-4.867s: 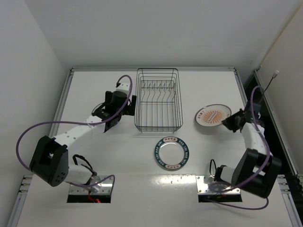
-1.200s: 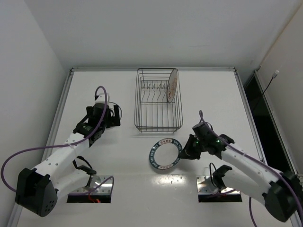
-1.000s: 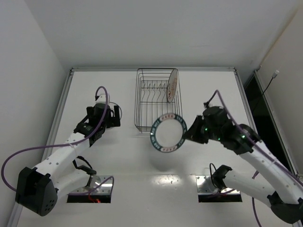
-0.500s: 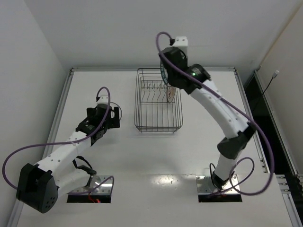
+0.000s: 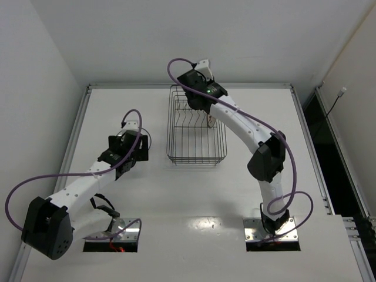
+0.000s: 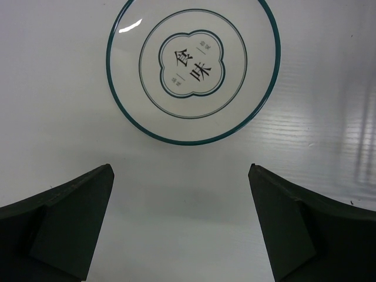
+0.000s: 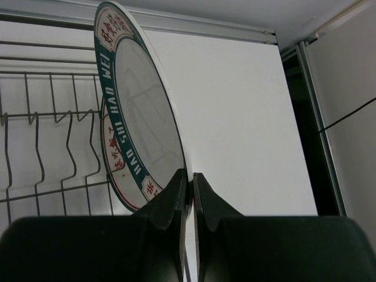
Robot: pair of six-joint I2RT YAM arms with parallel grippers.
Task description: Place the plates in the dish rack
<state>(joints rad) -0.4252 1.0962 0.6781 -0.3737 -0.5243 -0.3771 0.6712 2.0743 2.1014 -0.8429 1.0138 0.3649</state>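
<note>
My right gripper [image 7: 190, 176] is shut on the edge of the blue-rimmed plate [image 7: 141, 117] and holds it upright on edge above the far end of the dish rack [image 5: 169, 123]. In the top view the right gripper [image 5: 197, 93] and arm hide most of that plate. The orange-centred plate [image 5: 210, 121] stands on edge in the rack's right side; its red-lettered rim [image 7: 113, 157] shows just behind the held plate. My left gripper [image 5: 135, 151] is open and empty over the table left of the rack.
A white plate with a thin teal rim and a quatrefoil mark [image 6: 192, 70] lies flat on the table just beyond my left fingertips [image 6: 88, 194]. Upright divider prongs [image 7: 35, 147] stand in the rack. Walls close in the table's far and side edges.
My right gripper took the blue-rimmed plate off the table in front of the rack, lifted it and carried it to the rack's far end. The left arm moved a little away from the rack.
</note>
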